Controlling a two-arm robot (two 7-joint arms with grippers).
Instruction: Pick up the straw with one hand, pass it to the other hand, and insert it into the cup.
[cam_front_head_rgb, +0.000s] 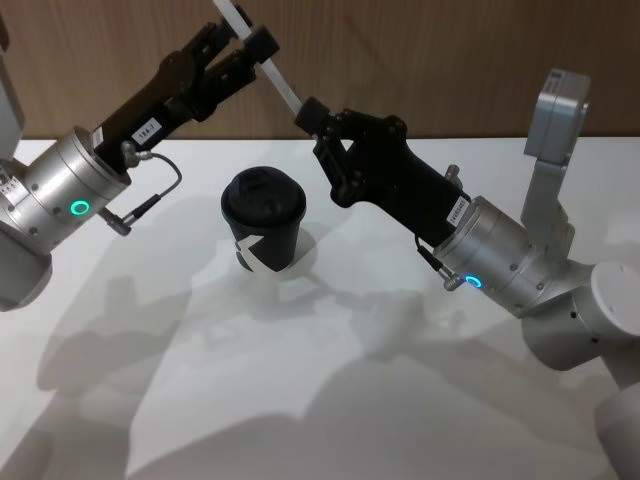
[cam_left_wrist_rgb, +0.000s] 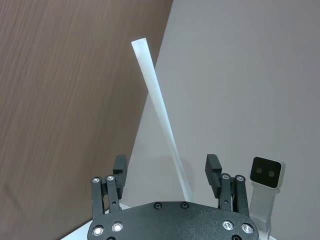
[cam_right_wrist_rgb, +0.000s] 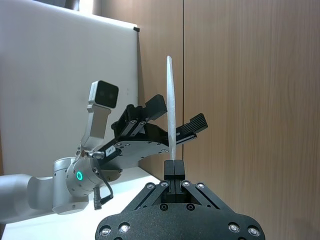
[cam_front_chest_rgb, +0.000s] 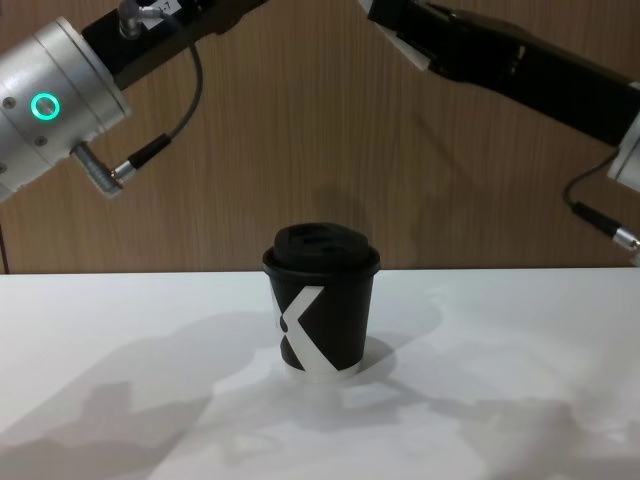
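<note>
Our right gripper (cam_right_wrist_rgb: 173, 166) pinches the straw (cam_right_wrist_rgb: 170, 100) by its lower end, above the cup (cam_front_head_rgb: 263, 220). Our left gripper (cam_left_wrist_rgb: 166, 164) stands spread, the straw between its fingers.

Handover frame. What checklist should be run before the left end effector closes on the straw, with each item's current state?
1. Right end effector shut on one end of the straw: ok.
2. Left end effector open, its fingers on either side of the straw: ok.
3. Straw straight, not bent: ok.
4. Cup upright on the table, lid on: ok.
5. Lid has a free opening for the straw: cannot tell.
</note>
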